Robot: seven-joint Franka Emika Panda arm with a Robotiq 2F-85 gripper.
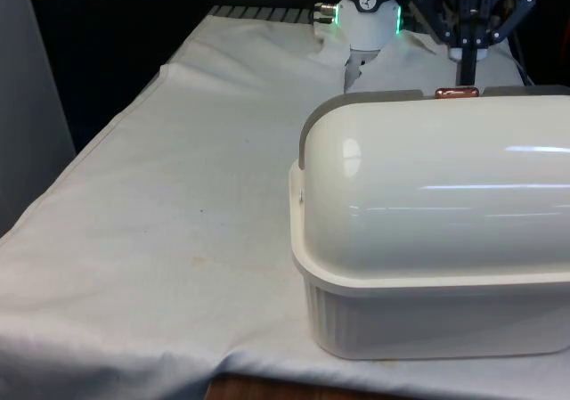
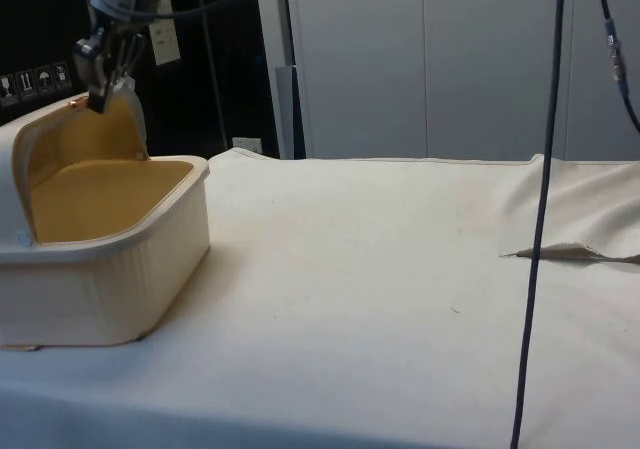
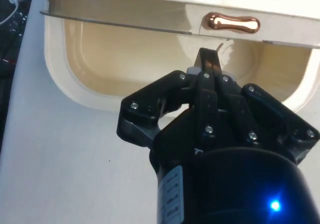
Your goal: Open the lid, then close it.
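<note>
A cream bread box stands at the front view's right, its rounded back toward that camera. Its roll-top lid is rolled back, so the tan inside lies open in the side view. A small copper handle sits on the lid's edge at the top. My black gripper hangs just above and behind that handle. In the wrist view the gripper is shut, its tip a short way off the copper handle, with nothing held.
White cloth covers the table, with open room to the front view's left of the box. In the side view a black cable hangs down at the right, over a fold in the cloth.
</note>
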